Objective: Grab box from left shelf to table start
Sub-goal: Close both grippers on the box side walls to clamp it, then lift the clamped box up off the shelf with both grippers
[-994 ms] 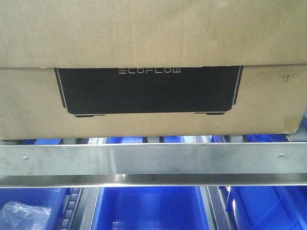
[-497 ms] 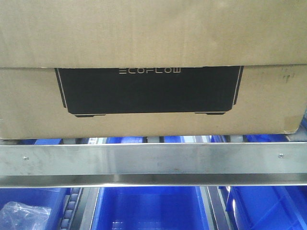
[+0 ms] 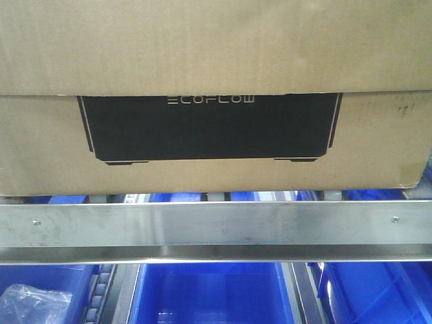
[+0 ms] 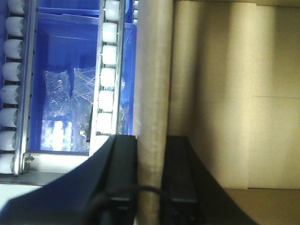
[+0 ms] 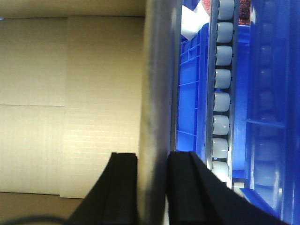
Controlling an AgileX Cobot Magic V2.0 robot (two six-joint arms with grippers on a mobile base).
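The box (image 3: pixel 216 61) sits on the shelf (image 3: pixel 302 293), its lower edge just behind and above the rail (image 3: pixel 216 226), and it is wider than the front view. A black panel (image 3: pixel 209 128) on its face reads ECOFLOW in pale outline letters. The rail is brushed steel, scuffed and dull in patches, with a small screw (image 3: pixel 36 222) near each end. Under it stand blue bins (image 3: pixel 209 290), divided by a roller track (image 3: pixel 101 290); the left-hand one holds a crumpled clear bag (image 3: pixel 34 304). Nothing of the room shows beyond the rack. From the left wrist, the left pincer (image 4: pixel 150 140) is closed on an upright cardboard wall of the box, a black finger (image 4: pixel 123 168) pressed against each side, with white rollers and a bin of plastic bags to the left. From the right wrist, the right pincer (image 5: pixel 152 157) grips an upright box wall the same way, one finger on either face, with the box's pale inner side on the left and rollers and a blue bin on the right.
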